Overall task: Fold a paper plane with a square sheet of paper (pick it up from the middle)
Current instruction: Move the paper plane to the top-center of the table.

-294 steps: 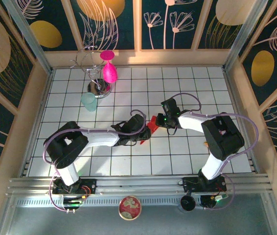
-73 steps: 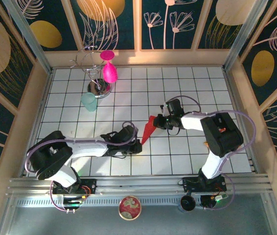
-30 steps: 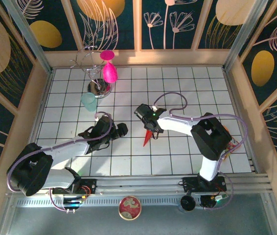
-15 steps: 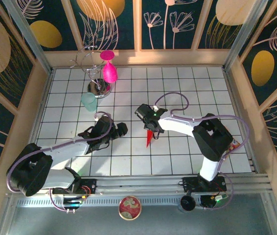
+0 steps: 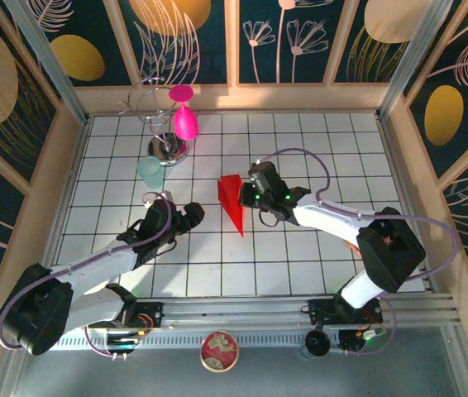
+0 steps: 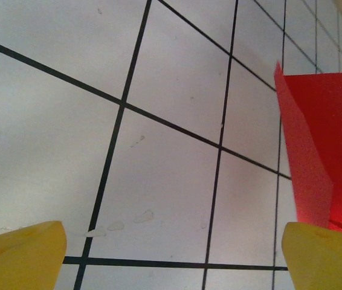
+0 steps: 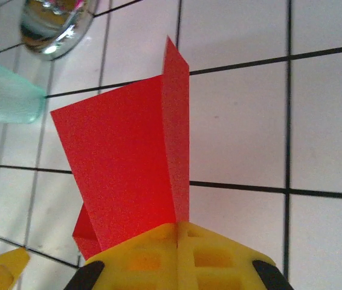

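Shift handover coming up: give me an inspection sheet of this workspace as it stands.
Surface: white grid-tiled table, faint smudges on the tiles.
Job's things: red paper plane, folded, one flap standing up.
Clutter: magenta goblet, chrome stand and teal cup at the far left.
Claws: right claw shut on the paper plane; left claw open, beside the paper, not touching.
Cables: lavender cable arching over the right arm.
Surroundings: floral wall panels; round tin below the near rail.
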Controlling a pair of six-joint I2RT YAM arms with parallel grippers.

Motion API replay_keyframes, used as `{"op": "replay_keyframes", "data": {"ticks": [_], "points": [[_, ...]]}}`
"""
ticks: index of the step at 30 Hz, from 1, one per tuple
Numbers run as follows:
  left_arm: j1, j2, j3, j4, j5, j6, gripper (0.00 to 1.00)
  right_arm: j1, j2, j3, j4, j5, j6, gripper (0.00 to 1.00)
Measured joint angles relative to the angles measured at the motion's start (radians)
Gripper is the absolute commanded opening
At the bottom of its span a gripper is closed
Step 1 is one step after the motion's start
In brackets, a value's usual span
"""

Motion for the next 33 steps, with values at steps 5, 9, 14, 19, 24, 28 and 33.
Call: {"op": "replay_keyframes", "data": {"ticks": [5,9,14,19,24,28,33], "points": [[0.001,0.0,-0.008,0.065,0.039,-0.03,0.87,-0.047,0.003,-0.109,0.193,-0.198,0.004,0.01],[0.001,0.059,0.007,0.098,0.086,-0.027,0.8,-0.061,0.013,-0.173,0.299,-0.3,0.018,0.01],[0.0,0.182,0.054,0.153,0.179,-0.033,0.69,-0.09,0.031,-0.247,0.394,-0.375,0.056,0.01],[-0.029,0.292,0.096,0.219,0.239,-0.053,0.64,-0.108,0.047,-0.294,0.444,-0.402,0.09,0.01],[-0.077,0.366,0.151,0.227,0.237,-0.082,0.47,-0.117,0.054,-0.31,0.476,-0.419,0.113,0.01],[-0.082,0.395,0.149,0.253,0.232,-0.113,0.38,-0.126,0.056,-0.312,0.489,-0.424,0.116,0.01],[-0.082,0.397,0.139,0.277,0.225,-0.135,0.34,-0.129,0.064,-0.317,0.498,-0.424,0.117,0.01]]}}
